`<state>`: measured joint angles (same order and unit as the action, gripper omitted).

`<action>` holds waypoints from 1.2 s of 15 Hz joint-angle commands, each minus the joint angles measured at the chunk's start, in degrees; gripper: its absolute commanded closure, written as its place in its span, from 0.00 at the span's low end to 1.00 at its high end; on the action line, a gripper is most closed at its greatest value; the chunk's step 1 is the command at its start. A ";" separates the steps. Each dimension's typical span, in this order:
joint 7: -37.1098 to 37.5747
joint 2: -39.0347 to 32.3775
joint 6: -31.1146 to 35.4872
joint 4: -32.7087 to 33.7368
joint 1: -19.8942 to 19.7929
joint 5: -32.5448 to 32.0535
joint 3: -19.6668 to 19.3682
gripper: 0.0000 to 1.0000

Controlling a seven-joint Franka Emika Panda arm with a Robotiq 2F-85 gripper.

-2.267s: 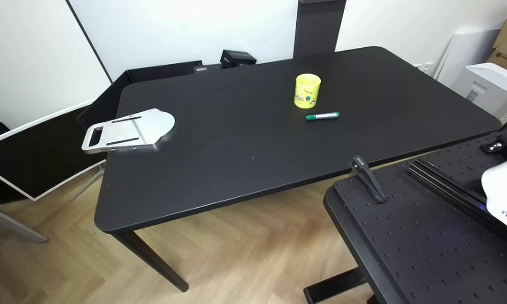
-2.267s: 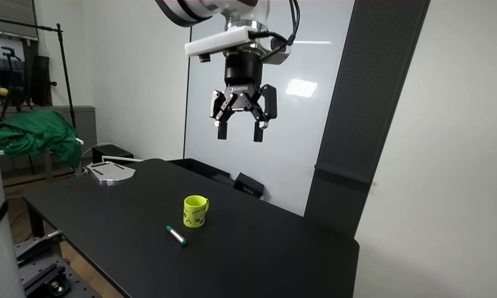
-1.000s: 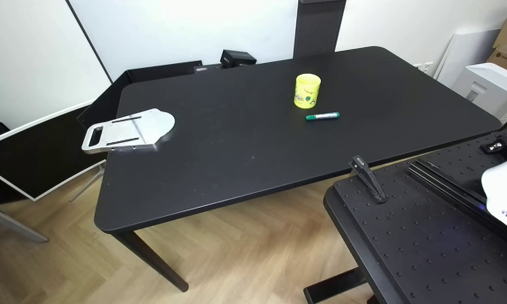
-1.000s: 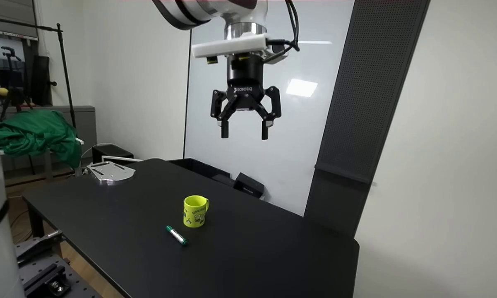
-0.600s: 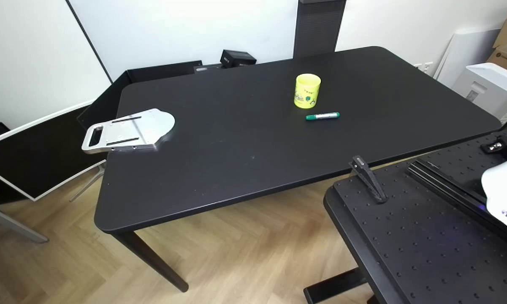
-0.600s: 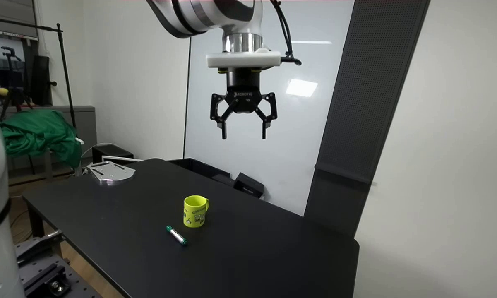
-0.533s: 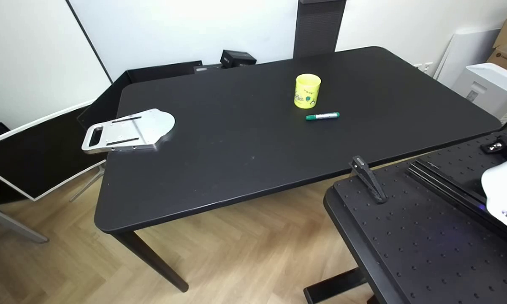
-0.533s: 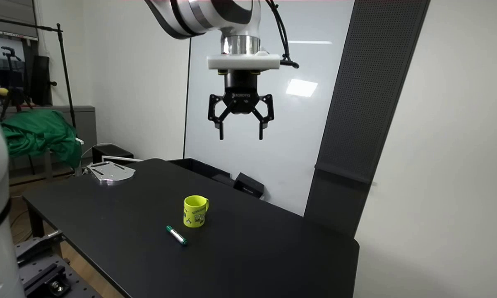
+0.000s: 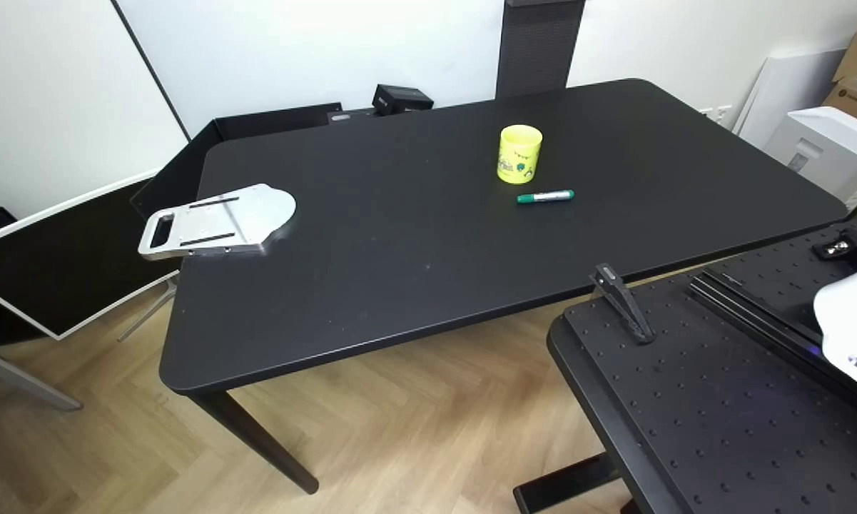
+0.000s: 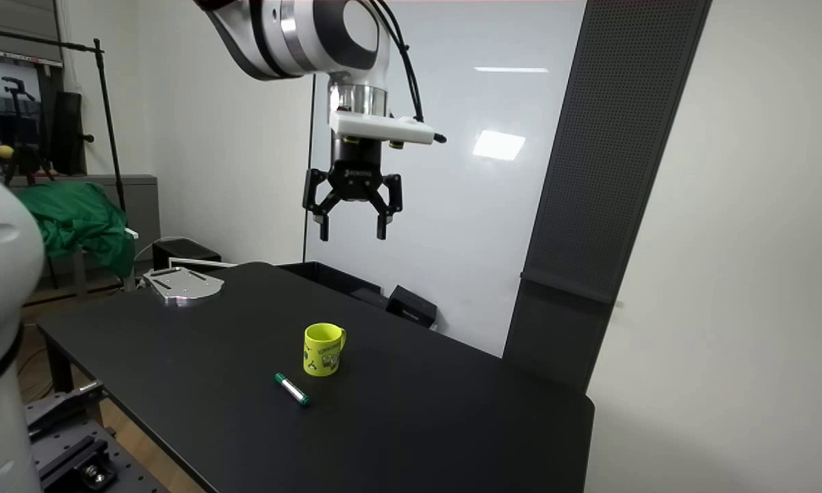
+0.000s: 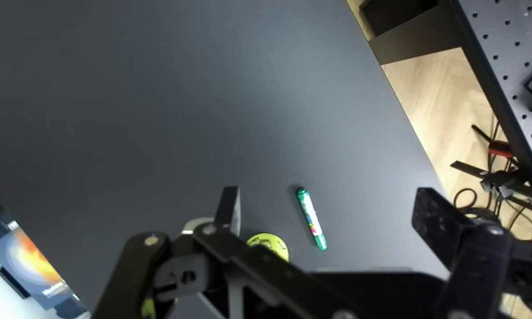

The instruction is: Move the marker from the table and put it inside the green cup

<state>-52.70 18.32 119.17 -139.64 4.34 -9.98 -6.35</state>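
Marker [image 10: 292, 389] near green cup [image 10: 322, 352], white label [image 11: 310, 215] — coloured lettering perhaps, illegible — tool [image 10: 353, 233] aloft, jaws wide apart.

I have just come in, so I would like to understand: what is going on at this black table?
A robot arm holds its open gripper above the table, with nothing in its grasp. The marker lies on the table beside the green cup, not touching it; the cup stands upright. The marker is meant to go inside the cup, but it has not been picked up yet.
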 commanded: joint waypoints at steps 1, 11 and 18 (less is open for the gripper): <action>-8.59 0.82 3.25 -2.36 1.92 0.71 1.22 0.00; -29.83 -0.63 17.19 -5.87 10.13 15.00 3.44 0.00; -27.61 -2.56 16.81 -5.11 9.76 17.24 6.10 0.00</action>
<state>-80.05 15.76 136.14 -144.83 15.15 6.87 -1.31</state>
